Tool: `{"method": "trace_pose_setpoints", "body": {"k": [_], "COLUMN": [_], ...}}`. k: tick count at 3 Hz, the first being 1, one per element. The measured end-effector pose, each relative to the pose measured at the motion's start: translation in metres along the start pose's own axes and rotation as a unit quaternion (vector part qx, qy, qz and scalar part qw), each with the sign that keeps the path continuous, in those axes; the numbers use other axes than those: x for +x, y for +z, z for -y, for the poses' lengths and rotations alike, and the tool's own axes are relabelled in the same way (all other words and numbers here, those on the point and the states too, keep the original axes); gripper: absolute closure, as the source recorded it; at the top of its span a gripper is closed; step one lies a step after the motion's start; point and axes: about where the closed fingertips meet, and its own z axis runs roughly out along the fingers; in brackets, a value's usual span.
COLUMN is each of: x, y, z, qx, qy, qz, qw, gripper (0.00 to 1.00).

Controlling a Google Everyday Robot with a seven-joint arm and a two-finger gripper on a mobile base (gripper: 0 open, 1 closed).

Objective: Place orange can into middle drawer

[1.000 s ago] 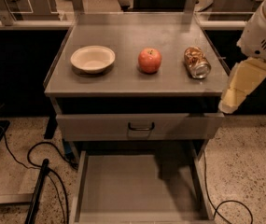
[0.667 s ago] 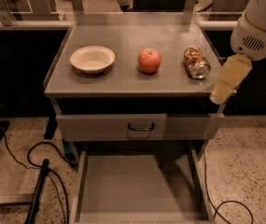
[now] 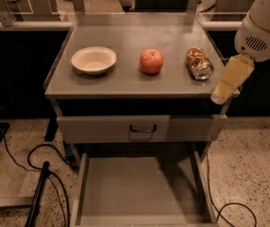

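Note:
The orange can point(image 3: 199, 63) lies on its side on the right part of the grey cabinet top point(image 3: 125, 79), its silver end facing front. The middle drawer point(image 3: 139, 190) is pulled out low in front, and its flat grey floor is bare. My gripper point(image 3: 228, 81) hangs from the white arm point(image 3: 262, 27) at the cabinet top's right front corner. It is just right of the can and slightly nearer the front, and it holds nothing that I can see.
A red-orange apple point(image 3: 151, 61) sits at the middle of the top and a cream bowl point(image 3: 94, 60) at the left. A closed drawer front with a black handle point(image 3: 142, 128) lies above the open drawer. Cables point(image 3: 40, 174) lie on the speckled floor at the left.
My gripper has moved left, from beside the cabinet to its right front corner, closer to the can. The can, apple and bowl have not moved.

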Motion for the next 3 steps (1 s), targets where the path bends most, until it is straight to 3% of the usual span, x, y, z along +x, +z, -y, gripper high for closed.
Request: {"method": "trace_pose_setpoints", "body": {"k": [1,2,3], "x": [-0.015,-0.040,-0.062], "y": [0.013,0.037,0.043], "z": [0.001,0.016,0.032], "qx": [-0.005,-0.010,0.006], "qy": [0.029,0.085,0.119], "qz": [0.004,-0.011,-0.013], "qw": [0.9996,0.9963,0.9928], "gripper": [0.00,0.00,0.00]}}
